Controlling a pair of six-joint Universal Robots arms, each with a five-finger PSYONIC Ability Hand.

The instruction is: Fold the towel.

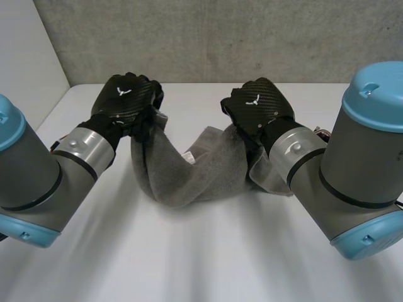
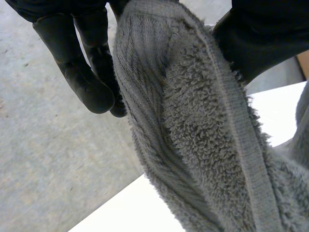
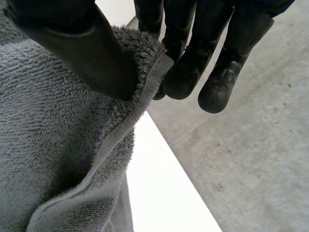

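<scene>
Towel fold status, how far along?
Done: the grasp. The left hand and right hand each pinch an end of the grey towel by its hemmed edge. In hand: both ends are held up, the middle sagging onto the white table. Left: no neat fold shows yet; the held ends likely need carrying over, laying flat and releasing.

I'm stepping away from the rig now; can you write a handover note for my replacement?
Left hand: shut on the towel, pinching a hemmed edge.
Right hand: shut on the towel's corner.
Towel hangs between the raised hands, its sagging middle on the table.
Done: both ends gripped, lifted.
Left: lay one half over the other, release.
</scene>
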